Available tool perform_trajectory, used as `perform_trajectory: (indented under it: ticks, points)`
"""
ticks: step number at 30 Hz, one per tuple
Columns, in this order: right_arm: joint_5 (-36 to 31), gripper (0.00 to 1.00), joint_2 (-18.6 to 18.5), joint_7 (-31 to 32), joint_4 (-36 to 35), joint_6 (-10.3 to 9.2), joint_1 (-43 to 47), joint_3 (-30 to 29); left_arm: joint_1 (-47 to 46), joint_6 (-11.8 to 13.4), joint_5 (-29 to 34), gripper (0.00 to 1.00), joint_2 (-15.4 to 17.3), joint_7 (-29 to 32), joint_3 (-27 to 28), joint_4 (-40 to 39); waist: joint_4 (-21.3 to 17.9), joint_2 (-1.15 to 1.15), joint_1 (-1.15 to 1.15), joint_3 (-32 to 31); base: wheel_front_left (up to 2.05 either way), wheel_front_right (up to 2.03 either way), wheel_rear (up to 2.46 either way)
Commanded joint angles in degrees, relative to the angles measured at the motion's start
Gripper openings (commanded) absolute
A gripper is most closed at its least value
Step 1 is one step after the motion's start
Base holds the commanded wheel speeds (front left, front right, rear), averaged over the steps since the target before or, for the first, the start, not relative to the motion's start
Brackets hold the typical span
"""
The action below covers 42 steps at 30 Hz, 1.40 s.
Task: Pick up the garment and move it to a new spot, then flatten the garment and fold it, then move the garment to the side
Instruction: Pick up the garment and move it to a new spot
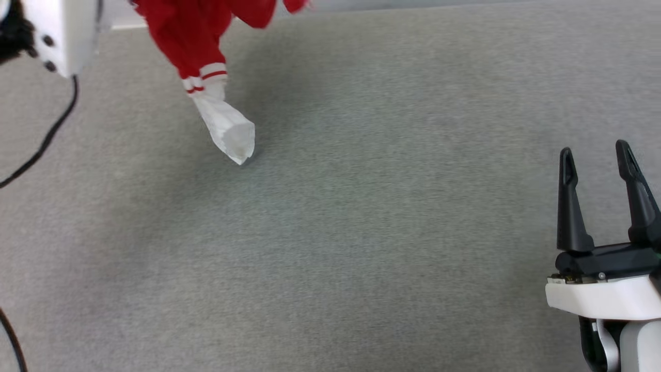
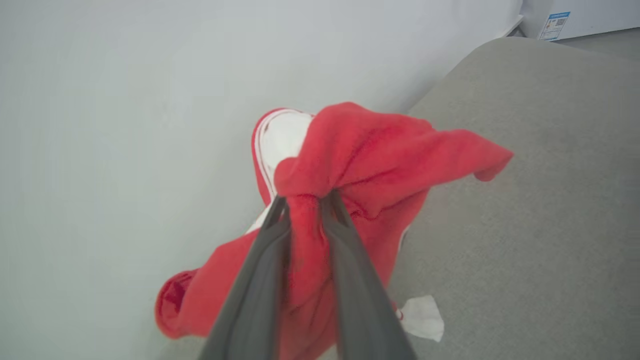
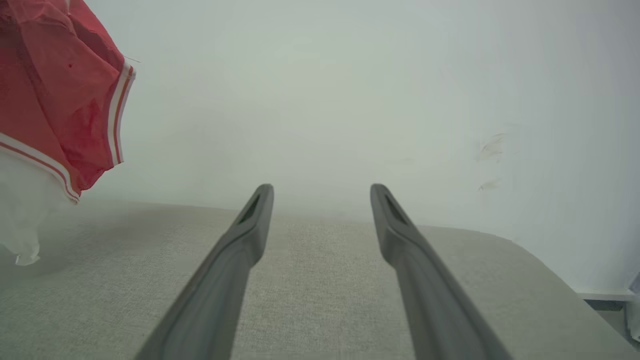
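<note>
Between the left gripper's (image 2: 305,200) clamped fingers, the garment (image 2: 380,150) hangs bunched over the grey surface (image 1: 361,232).
Pickup looks done; the right gripper (image 1: 594,150) stands spread and empty, well apart; setting down, flattening, folding and moving aside all remain.

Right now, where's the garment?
The garment hangs bunched in the left gripper, at the head view's upper left; its white sleeve dangles over the grey surface, far from the right gripper.
</note>
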Motion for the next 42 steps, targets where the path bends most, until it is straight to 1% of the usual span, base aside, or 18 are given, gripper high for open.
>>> perform_trajectory:
  ticks: [1, 6, 10, 14, 19, 25, 28, 32, 33, 34, 35, 38, 42]
  points:
    - [0.38, 1.0, 0.07, -0.13, 0.18, -0.04, 0.4, -0.04, -1.01, 0.03, 0.08, 0.0, -0.52, -0.3, -0.7, -0.7, -2.27, 0.0, 0.01, -0.94, 0.0, 0.0, 0.0]
    - [1.07, 1.0, 0.07, -0.14, 0.89, -0.04, 0.98, -0.4, -0.2, 0.03, 0.32, 0.0, -3.06, -1.13, -4.97, -2.52, -4.81, 0.0, 0.01, -1.03, 0.0, 0.0, 0.0]
    - [1.49, 1.0, 0.08, -0.14, 1.25, -0.04, 1.03, -0.39, 3.21, 0.03, -0.31, 0.0, -5.61, -3.13, -8.55, -2.42, -6.08, 0.0, 0.01, -0.59, 0.0, 0.0, 0.0]
    - [1.51, 1.0, 0.08, -0.14, 1.46, -0.04, 0.86, -0.43, 8.86, 0.02, 0.33, 0.0, -8.93, -5.38, -13.61, -0.81, -6.69, 0.0, 0.01, 0.02, 0.0, 0.0, 0.0]
    - [1.51, 1.0, 0.08, -0.14, 1.72, -0.04, 0.19, -0.36, 16.15, 0.03, 1.19, 0.0, -13.24, -9.27, -20.09, 3.42, -6.9, 0.0, 0.01, 1.06, 0.0, 0.0, 0.0]
    - [1.16, 1.0, 0.08, -0.14, 2.17, -0.04, -0.39, -0.18, 23.53, 0.02, 1.01, 0.0, -19.56, -14.27, -26.37, 9.82, -6.65, 0.0, 0.01, 1.66, 0.0, 0.0, 0.0]
    - [0.93, 1.0, 0.08, -0.14, 2.45, -0.04, -0.24, -0.08, 26.34, 0.02, 0.35, 0.0, -22.32, -15.88, -28.32, 12.41, -6.41, 0.0, 0.01, 1.5, 0.0, 0.0, 0.0]
    - [0.69, 1.0, 0.08, -0.14, 2.86, -0.04, 0.28, -0.02, 27.75, 0.02, 1.05, 0.0, -24.45, -18.62, -29.45, 15.3, -5.9, 0.0, 0.01, 0.47, 0.0, 0.0, 0.0]
    - [0.61, 1.0, 0.08, -0.14, 3.0, -0.04, 0.53, 0.0, 27.56, 0.02, 1.11, 0.06, -24.98, -19.89, -29.41, 15.94, -5.69, 0.0, 0.01, 0.0, 0.0, 0.0, 0.0]
    - [0.52, 1.0, 0.08, -0.14, 3.11, -0.04, 0.85, 0.03, 27.19, 0.01, 1.56, 0.76, -25.3, -21.48, -29.08, 16.44, -5.49, 0.0, 0.01, -0.57, 0.0, 0.0, 0.0]
    - [0.42, 1.0, 0.08, -0.14, 3.25, -0.04, 1.27, 0.11, 26.91, 0.02, 1.86, 1.0, -25.6, -23.29, -28.5, 17.14, -5.29, 0.0, 0.01, -1.26, 0.0, 0.0, 0.0]
    - [0.23, 1.0, 0.08, -0.14, 3.71, -0.04, 2.41, 0.14, 26.13, 0.63, 3.98, 1.0, -26.53, -28.97, -27.19, 18.03, -4.61, 0.0, 0.01, -3.64, 0.0, 0.0, 0.0]
    - [-0.12, 1.0, 0.08, -0.14, 4.0, -0.04, 4.26, 0.21, 26.78, 3.71, 6.45, 1.0, -27.11, -36.74, -24.67, 16.93, -3.45, 0.0, 0.01, -6.81, 0.0, 0.0, 0.0]
